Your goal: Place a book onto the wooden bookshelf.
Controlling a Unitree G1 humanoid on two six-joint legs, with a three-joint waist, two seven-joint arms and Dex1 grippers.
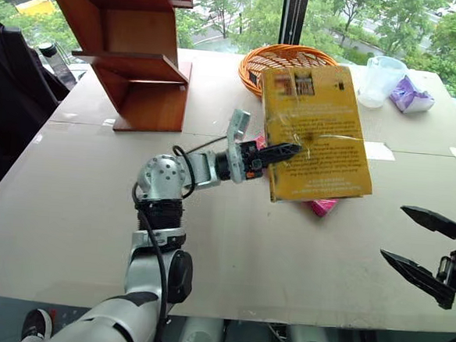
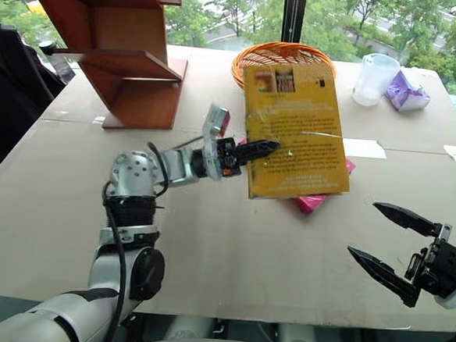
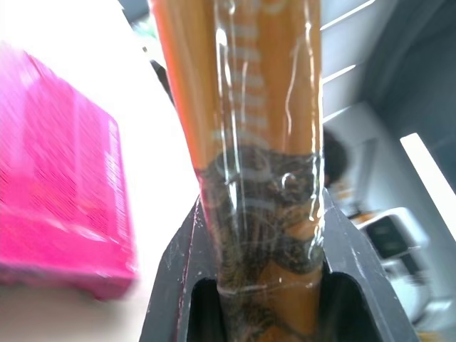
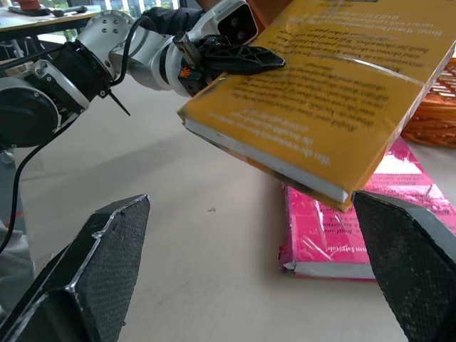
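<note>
Book [image 1: 318, 130] hangs clamped in the left end effector [image 1: 280, 153], lifted off the tabletop [image 1: 77, 207], ready to swing far-left to the wooden bookshelf [image 1: 135, 47]; right end effector [image 1: 426, 251] gapes empty.

Silver-grey jointed left arm [image 1: 164, 184] – black cable looped alongside, black collar rings – ending in pointed black fingers [image 1: 280, 153]

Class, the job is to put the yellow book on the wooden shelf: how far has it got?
Done: the left gripper has clamped the yellow book and it is off the table, above the pink book. Left: carrying it to the wooden shelf.
</note>
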